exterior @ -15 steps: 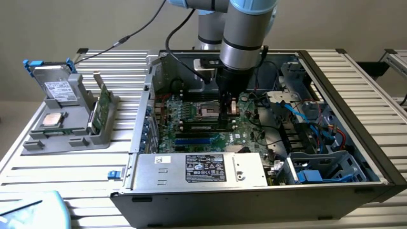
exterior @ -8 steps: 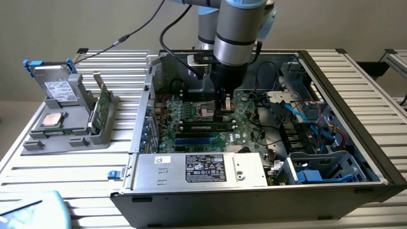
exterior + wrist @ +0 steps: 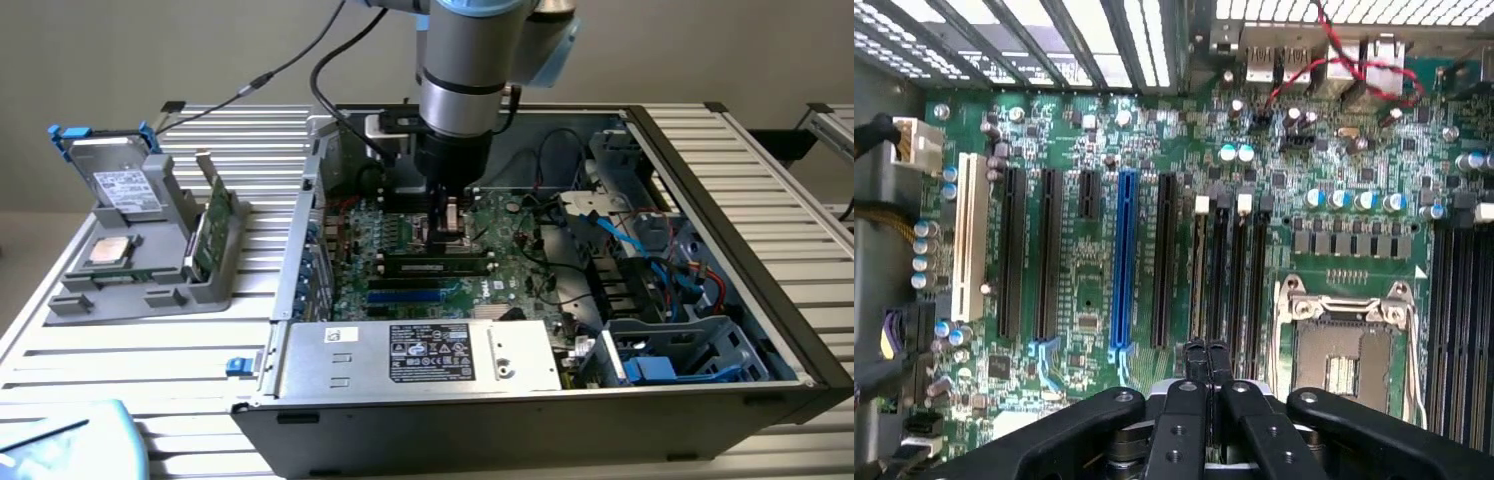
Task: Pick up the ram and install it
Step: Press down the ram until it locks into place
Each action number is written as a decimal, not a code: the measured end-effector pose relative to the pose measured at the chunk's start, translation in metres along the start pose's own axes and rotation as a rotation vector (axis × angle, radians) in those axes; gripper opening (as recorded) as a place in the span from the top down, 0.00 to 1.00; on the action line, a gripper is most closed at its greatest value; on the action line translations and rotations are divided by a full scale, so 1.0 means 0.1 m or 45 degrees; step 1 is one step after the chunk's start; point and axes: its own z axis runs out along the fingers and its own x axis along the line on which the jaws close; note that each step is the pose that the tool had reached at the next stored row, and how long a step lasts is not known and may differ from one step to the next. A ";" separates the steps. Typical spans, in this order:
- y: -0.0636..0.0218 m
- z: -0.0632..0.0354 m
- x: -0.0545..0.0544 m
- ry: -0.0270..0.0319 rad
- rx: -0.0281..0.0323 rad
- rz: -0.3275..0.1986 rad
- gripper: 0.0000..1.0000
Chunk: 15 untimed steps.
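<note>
The claw [image 3: 1206, 385] is seen with its fingers pressed together on nothing, hung low over the motherboard [image 3: 1104, 150] inside the open computer case [image 3: 747, 200]. Inside the case, the ram is stood on edge in a slot on the motherboard. It is judged light, stiff and fragile, best gripped by its long bare edges, chips avoided.

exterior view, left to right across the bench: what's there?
Grey parts stand with a green expansion card upright at its right side → open computer case, arm's gripper over its motherboard → blue cables.
</note>
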 end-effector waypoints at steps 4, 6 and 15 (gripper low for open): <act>0.007 0.015 0.00 0.0002 0.0024 0.000 0.89; 0.005 0.037 0.00 0.0004 0.0049 0.000 0.89; -0.001 0.135 0.01 0.0021 0.0133 0.001 0.89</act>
